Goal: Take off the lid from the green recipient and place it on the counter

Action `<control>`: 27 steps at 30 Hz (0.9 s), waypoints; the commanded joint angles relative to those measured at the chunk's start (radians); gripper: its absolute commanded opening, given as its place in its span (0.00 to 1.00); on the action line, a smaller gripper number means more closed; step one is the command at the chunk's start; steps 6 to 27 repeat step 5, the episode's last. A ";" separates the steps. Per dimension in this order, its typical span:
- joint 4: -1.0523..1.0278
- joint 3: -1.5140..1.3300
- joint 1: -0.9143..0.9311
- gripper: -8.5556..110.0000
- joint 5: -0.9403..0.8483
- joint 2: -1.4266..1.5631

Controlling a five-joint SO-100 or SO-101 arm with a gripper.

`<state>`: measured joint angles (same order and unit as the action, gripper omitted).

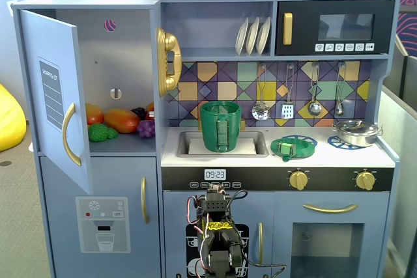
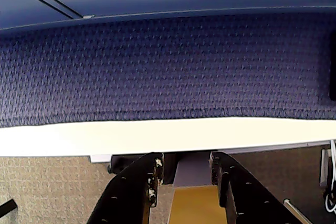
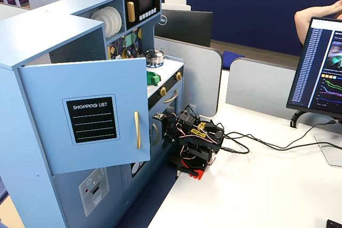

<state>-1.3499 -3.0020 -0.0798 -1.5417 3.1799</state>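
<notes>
The green recipient [image 1: 220, 127] stands upright in the recessed sink, its mouth uncovered. The bright-green lid [image 1: 293, 146] lies flat on the white counter [image 1: 365, 155] to the right of the sink, over a printed blue burner ring; it also shows in a fixed view [image 3: 153, 77]. My arm [image 1: 218, 239] is folded low in front of the kitchen's lower doors, far below the counter, and sits on the white table [image 3: 193, 141]. In the wrist view my gripper [image 2: 186, 163] is open and empty, its black fingers [image 2: 139, 182] apart over the table edge and carpet.
A silver pot [image 1: 357, 132] stands at the counter's right end. The fridge door [image 1: 55, 96] hangs open at left, with toy fruit [image 1: 120, 120] on its shelf. Utensils [image 1: 287, 96] hang on the back wall. A monitor [image 3: 320, 68] and cables [image 3: 262, 143] are on the table.
</notes>
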 commanded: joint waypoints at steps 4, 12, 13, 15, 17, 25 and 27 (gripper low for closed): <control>-0.181 0.005 0.014 0.08 0.031 -0.003; -0.181 0.005 0.014 0.08 0.031 -0.003; -0.181 0.005 0.014 0.08 0.031 -0.003; -0.181 0.005 0.014 0.08 0.031 -0.003; -0.181 0.005 0.014 0.08 0.031 -0.003; -0.181 0.005 0.014 0.08 0.031 -0.003; -0.181 0.005 0.014 0.08 0.031 -0.003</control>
